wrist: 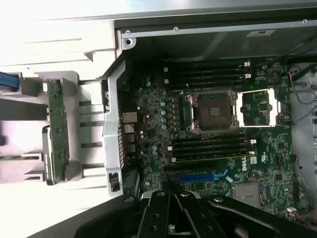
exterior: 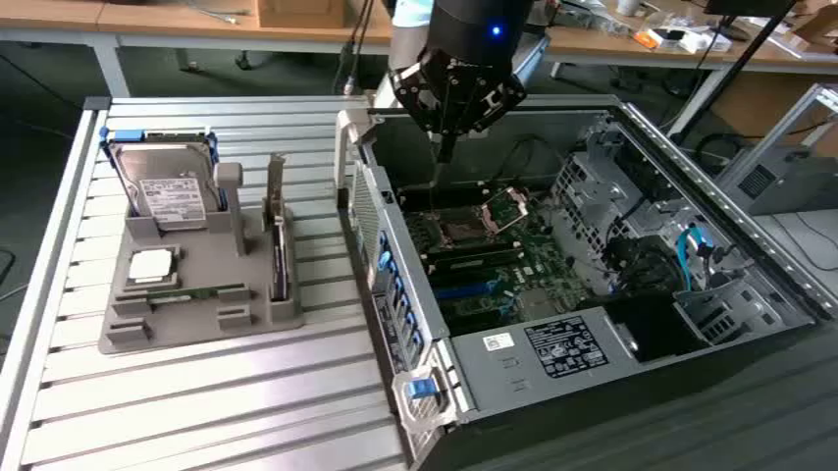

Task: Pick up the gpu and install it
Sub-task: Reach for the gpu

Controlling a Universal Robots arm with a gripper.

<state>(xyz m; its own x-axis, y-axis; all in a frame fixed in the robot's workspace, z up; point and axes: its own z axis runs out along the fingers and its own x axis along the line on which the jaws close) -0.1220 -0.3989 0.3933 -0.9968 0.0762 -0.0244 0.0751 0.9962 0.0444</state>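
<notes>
The gpu [exterior: 278, 235] stands on edge in a grey holder [exterior: 196, 314] on the slatted table, at the exterior view's left, its silver bracket pointing up. The wrist view catches it edge-on as a thin green card [wrist: 58, 131]. My gripper [exterior: 443, 149] hangs over the open computer case [exterior: 392, 245], above the far end of the motherboard [exterior: 504, 265], well apart from the gpu. Its fingers [wrist: 163, 218] are shut together with nothing between them.
The holder also carries a silver hard drive [exterior: 171, 191], a processor chip [exterior: 151, 263] and a narrow memory stick [exterior: 196, 292]. Inside the case lie the open processor socket [wrist: 214, 110], a blue card slot [wrist: 200, 176] and drive cages [exterior: 629, 226].
</notes>
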